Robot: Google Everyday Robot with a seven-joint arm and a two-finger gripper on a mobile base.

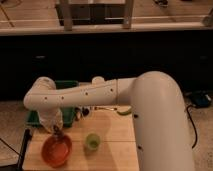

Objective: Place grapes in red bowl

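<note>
Orange-red and glossy, the red bowl [56, 152] sits at the front left of the pale wooden bench [115, 146]. A small green cup [92, 141] stands just beside it on the right. My white arm [85, 95] reaches across from the right and bends down. My gripper [56, 132] hangs over the bowl's far rim, with the fingers clenched on the grapes [56, 135], which show only as a small dark lump. A dark green bin [70, 114] stands behind the bowl.
</note>
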